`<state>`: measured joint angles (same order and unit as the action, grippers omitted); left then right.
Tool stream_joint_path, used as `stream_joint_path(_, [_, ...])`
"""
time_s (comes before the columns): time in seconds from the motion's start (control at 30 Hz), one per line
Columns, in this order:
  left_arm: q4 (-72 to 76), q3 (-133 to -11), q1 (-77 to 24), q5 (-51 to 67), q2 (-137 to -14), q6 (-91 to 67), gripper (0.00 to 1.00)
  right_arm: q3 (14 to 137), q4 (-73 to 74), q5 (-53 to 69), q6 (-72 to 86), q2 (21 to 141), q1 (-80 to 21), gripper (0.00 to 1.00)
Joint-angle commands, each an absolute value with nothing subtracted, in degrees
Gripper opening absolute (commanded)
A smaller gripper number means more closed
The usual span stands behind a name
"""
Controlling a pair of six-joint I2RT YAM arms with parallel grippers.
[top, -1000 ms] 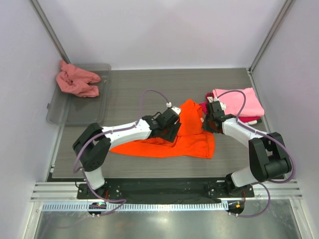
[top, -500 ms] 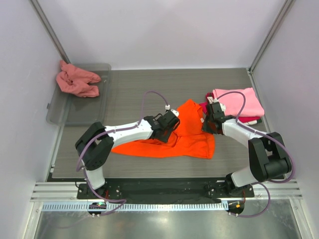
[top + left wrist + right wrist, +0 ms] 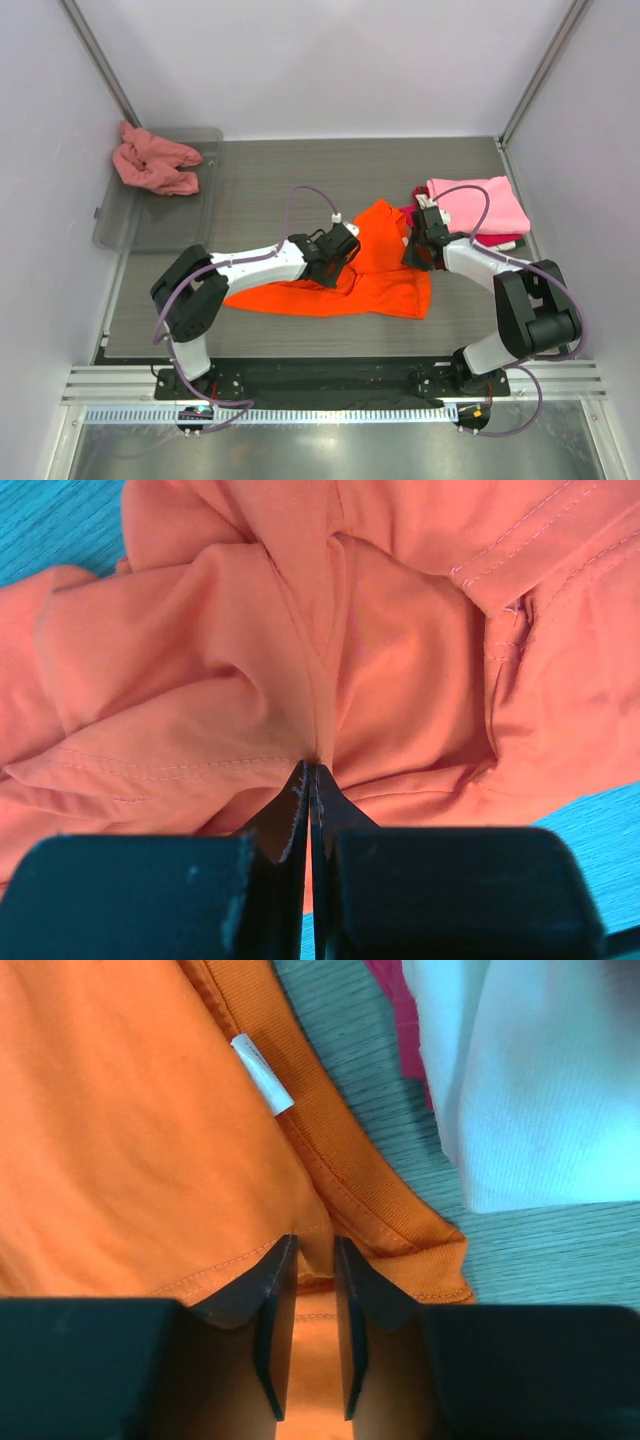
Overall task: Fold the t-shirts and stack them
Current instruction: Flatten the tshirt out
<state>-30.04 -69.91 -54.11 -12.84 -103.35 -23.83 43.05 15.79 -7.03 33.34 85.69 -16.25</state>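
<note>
**Now the orange shirt is being pinched mid-table**

It is lying crumpled on the table, close in front of both arms. The left gripper is squeezing a raised fold of it, fingers closed tight on the cloth. The right gripper is sitting at the collar side, jaws standing slightly apart over a hem, not clamping. The pink shirt is lying folded on the red shirt at the right. The salmon shirt is lying bunched in the tray, well apart.
</note>
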Motion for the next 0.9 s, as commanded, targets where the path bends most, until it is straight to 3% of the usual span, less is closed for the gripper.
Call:
stream_joint_path(0.0, [-31.7, -70.0, -54.4, -12.4, -100.0, -24.3, 0.00, 42.8, 13.5, -6.4, 33.9, 85.6, -16.0, 0.21])
stream_joint_path(0.07, [-32.8, -70.6, -54.5, -13.2, -99.0, -24.4, 0.00, 42.7, 13.9, -7.4, 34.0, 83.6, -16.0, 0.12])
stream_joint_path(0.17, [-34.0, -70.5, -54.4, -14.3, -97.8, -24.4, 0.00, 43.4, 15.4, -9.5, 33.4, 81.5, -16.0, 0.09])
stream_joint_path(0.2, [-34.0, -70.5, -54.4, -14.4, -97.7, -24.4, 0.00, 43.9, 15.8, -10.3, 33.2, 81.3, -15.9, 0.01])
stream_joint_path(0.33, [-34.0, -70.6, -54.4, -14.4, -98.1, -24.6, 0.00, 44.5, 17.0, -10.7, 32.8, 80.8, -15.9, 0.01])
stream_joint_path(0.37, [-33.9, -70.7, -54.4, -14.4, -98.2, -24.7, 0.05, 44.4, 17.0, -10.7, 32.9, 80.8, -16.0, 0.01])
stream_joint_path(0.4, [-33.8, -70.8, -54.5, -14.0, -98.6, -24.7, 0.24, 44.4, 17.0, -10.9, 32.8, 80.9, -15.9, 0.01])
stream_joint_path(0.43, [-33.9, -70.8, -54.4, -13.7, -99.0, -24.7, 0.33, 44.4, 17.1, -10.7, 32.8, 80.9, -15.9, 0.01])
stream_joint_path(0.5, [-33.3, -70.6, -54.4, -13.5, -99.7, -24.9, 0.49, 44.3, 17.1, -10.5, 32.8, 81.2, -15.8, 0.01])
stream_joint_path(0.53, [-33.2, -70.7, -54.4, -13.7, -100.1, -24.8, 0.51, 44.3, 17.0, -10.5, 32.8, 81.3, -15.8, 0.02])
stream_joint_path(0.87, [-29.6, -70.9, -54.5, -13.2, -105.6, -25.3, 0.41, 43.9, 16.8, -10.5, 32.7, 81.4, -15.6, 0.01])
